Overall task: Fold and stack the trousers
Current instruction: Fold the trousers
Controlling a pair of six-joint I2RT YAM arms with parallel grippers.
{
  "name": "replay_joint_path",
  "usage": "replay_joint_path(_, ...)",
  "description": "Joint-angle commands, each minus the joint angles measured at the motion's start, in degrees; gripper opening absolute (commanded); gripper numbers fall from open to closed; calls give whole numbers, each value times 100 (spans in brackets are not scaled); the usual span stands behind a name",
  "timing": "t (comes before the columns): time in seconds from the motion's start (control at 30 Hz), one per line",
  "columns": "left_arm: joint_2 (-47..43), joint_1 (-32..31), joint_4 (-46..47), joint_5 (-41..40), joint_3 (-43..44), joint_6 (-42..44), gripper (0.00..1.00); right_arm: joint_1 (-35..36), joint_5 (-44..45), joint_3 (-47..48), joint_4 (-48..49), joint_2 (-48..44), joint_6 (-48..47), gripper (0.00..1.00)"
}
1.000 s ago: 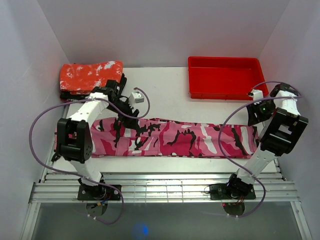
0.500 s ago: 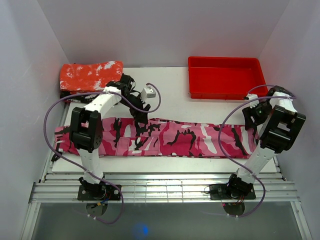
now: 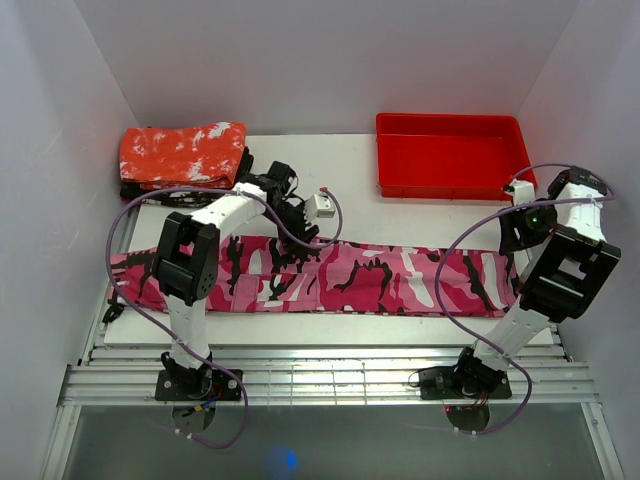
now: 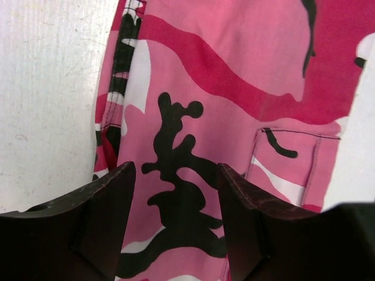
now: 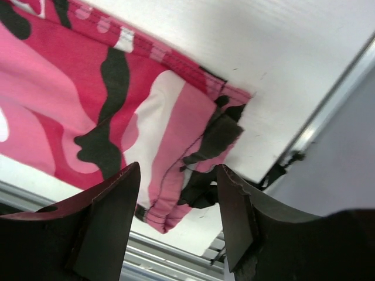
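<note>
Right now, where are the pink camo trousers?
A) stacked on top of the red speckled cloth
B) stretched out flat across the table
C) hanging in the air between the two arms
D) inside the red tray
B: the trousers lie in one long flat strip on the table, apart from the red tray and the folded red cloth.

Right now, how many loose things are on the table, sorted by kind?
Trousers: 1, the pink camouflage trousers, laid out flat across the table.
Folded cloths: 1, the red cloth with white speckles, at the far left.
Trays: 1, the red tray, at the far right.
Total: 3
</note>
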Motion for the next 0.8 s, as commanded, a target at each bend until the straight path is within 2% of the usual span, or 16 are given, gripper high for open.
replay_joint_path(0.0, 8, -62, 573, -353, -150, 220, 68, -55, -374, -197, -382, -155, 302, 61)
replay_joint_path(0.13, 43, -229, 951, -538, -325, 325, 66, -82, -506, -513, -278, -146, 530, 56)
replay_joint_path(0.5, 246, -449, 1356, -635, -300, 475, 62, -117, -576, -875, 452, 12, 1031, 55)
replay_joint_path(0.77, 316, -458, 1374, -653, -133, 352, 63, -117, -419, -1129, 927, 188, 1260, 64)
